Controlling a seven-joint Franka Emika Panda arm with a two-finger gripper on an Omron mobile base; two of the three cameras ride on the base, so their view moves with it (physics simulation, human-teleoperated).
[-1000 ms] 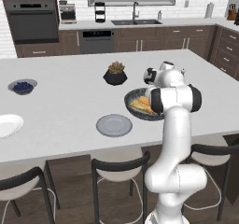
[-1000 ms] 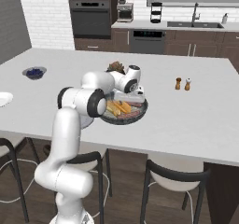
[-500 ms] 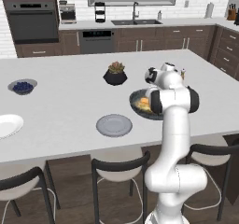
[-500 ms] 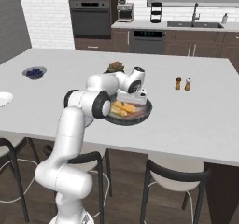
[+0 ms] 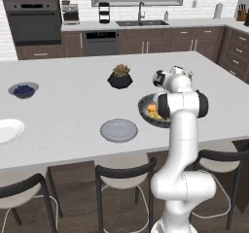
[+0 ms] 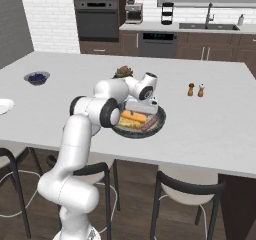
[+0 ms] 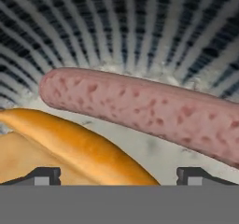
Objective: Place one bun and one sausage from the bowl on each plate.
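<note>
The gripper [image 7: 119,174] hangs low inside the ribbed dark bowl [image 6: 158,124], fingers spread wide with nothing between them. Just ahead lies a mottled pink sausage [image 7: 140,106], beside a smooth golden bun [image 7: 79,148]. The flat grey plate [image 5: 118,130] sits left of the bowl.

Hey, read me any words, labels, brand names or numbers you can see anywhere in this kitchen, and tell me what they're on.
None can be read: the bowl, both plates, the shakers and the oven show no legible text.
</note>
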